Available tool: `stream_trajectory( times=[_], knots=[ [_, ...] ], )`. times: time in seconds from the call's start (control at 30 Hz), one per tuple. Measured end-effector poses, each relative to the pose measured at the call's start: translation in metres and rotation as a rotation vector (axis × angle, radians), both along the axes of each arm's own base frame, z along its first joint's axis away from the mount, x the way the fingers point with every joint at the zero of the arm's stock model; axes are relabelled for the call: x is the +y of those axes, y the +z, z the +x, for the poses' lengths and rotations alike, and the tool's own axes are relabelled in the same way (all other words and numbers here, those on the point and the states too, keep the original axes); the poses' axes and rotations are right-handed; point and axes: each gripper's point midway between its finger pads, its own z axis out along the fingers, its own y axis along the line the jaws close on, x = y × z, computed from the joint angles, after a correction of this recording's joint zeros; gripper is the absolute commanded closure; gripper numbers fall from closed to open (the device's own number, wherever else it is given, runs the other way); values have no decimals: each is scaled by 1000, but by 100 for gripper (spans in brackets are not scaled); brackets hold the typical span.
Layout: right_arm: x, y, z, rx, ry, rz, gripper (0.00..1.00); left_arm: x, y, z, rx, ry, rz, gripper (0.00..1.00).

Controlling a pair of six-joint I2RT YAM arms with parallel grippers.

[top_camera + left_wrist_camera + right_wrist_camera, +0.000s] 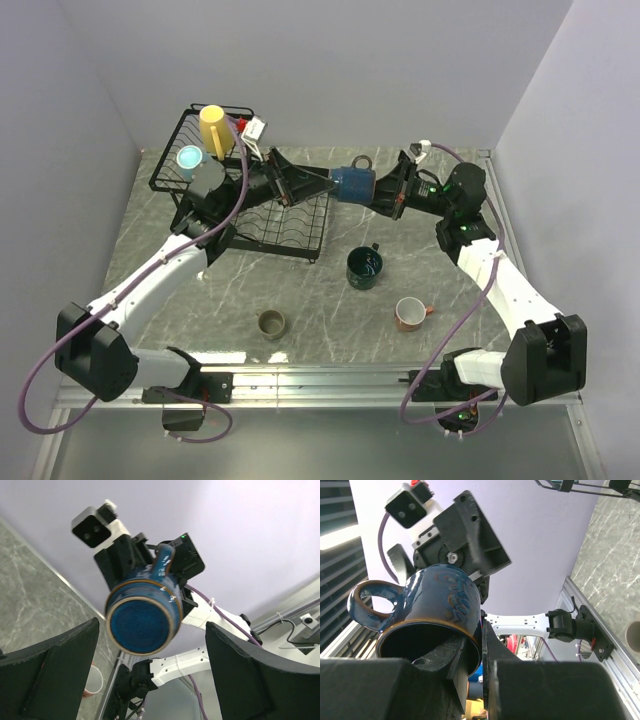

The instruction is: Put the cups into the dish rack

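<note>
My right gripper (pixel 381 190) is shut on the rim of the small navy mug (pixel 352 183) and holds it in the air on its side, handle up, right of the black wire dish rack (pixel 300 250). In the right wrist view one finger is inside the mug (pixel 435 610) and one outside, with the gripper (pixel 482 645) closed on the wall. My left gripper (pixel 324 186) is open, its fingers either side of the mug's base (pixel 142 612) without touching it. The yellow mug (pixel 213 130) and light blue mug (pixel 189 160) sit in the raised basket.
The large dark teal mug (pixel 365 267), the salmon-red mug (pixel 408 314) and the olive-brown mug (pixel 271 323) stand on the marble table in front of the rack. The salmon-red mug also shows in the left wrist view (pixel 92 680). Walls close in on three sides.
</note>
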Motion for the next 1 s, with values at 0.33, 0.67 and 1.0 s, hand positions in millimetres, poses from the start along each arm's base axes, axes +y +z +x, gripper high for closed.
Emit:
stream_trajectory(
  times=[0.33,0.67,1.0],
  knots=[
    [3,-8,6,10,14,-3,100,-9,-4,1,-4,-58,-22,11],
    [3,-16,14,32,9,-8,100,-12,-11,10,7,-35,3,13],
    [3,-15,15,28,-1,-6,100,-15,-15,16,7,-3,68,14]
  ],
)
